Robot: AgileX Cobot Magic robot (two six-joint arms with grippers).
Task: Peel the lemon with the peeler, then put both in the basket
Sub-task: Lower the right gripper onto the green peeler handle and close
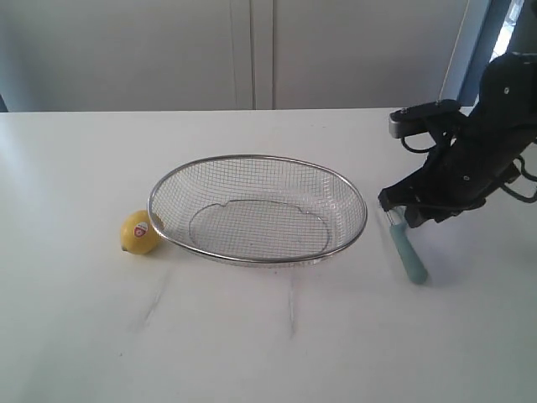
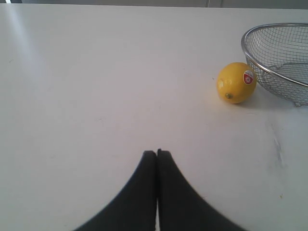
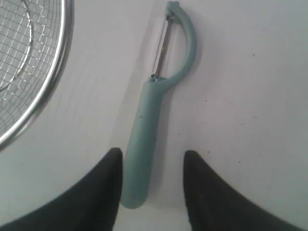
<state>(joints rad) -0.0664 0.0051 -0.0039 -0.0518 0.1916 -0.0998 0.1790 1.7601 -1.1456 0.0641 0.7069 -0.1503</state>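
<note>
The yellow lemon [image 1: 140,232] [image 2: 236,83], with its red-and-white sticker, lies on the white table against the left outside of the wire-mesh basket [image 1: 252,157] [image 2: 284,62]. Nothing is in the basket. The teal peeler [image 1: 407,250] [image 3: 144,130] lies flat on the table to the right of the basket. My right gripper [image 1: 401,210] [image 3: 151,156] is open just above it. The end of the handle lies between the fingers, close beside one of them. My left gripper [image 2: 156,153] is shut and empty, some way from the lemon, and does not show in the exterior view.
The basket's rim [image 3: 57,72] runs close beside the peeler. The right arm [image 1: 478,151] hangs over the table's right side. A pale wall stands behind the table's far edge.
</note>
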